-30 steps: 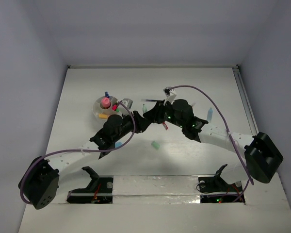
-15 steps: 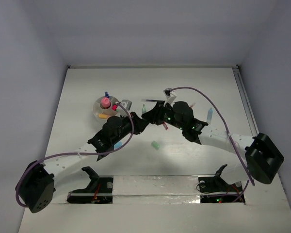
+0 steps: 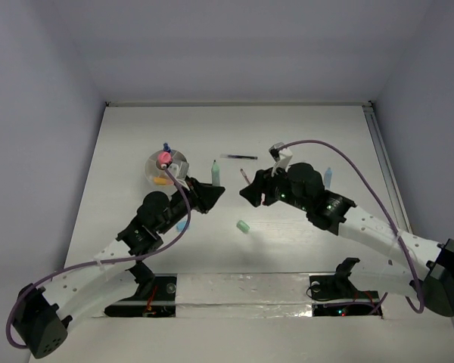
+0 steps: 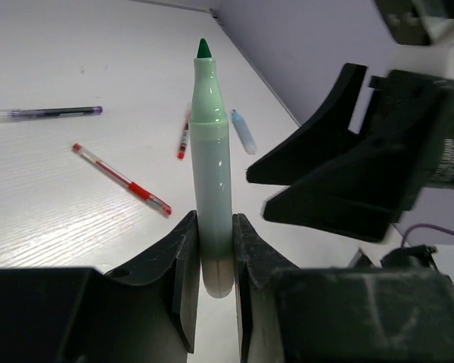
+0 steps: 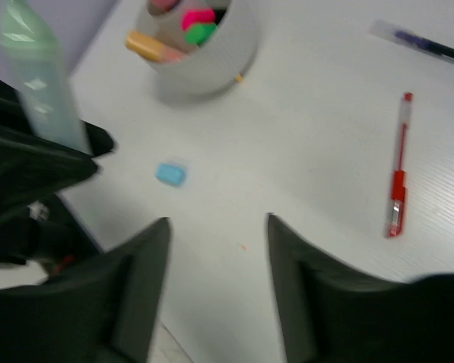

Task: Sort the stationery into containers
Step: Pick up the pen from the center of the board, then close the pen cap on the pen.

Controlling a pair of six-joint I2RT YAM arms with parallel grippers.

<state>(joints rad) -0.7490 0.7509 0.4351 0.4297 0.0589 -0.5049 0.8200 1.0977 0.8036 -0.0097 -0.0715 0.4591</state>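
Off to the left of the left gripper (image 3: pixel 216 190), clamped on the green marker (image 4: pixel 212 151) with its tip forward, stands the white cup (image 3: pixel 151 168); the right gripper (image 5: pixel 218 223) hangs spread, empty.

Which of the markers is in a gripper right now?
The green marker, clamped in the left gripper. The pink marker stands in the white cup and the blue-white marker lies on the table.

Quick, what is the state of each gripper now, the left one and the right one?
The left gripper is closed on the green marker.
The right gripper is open and holds nothing.
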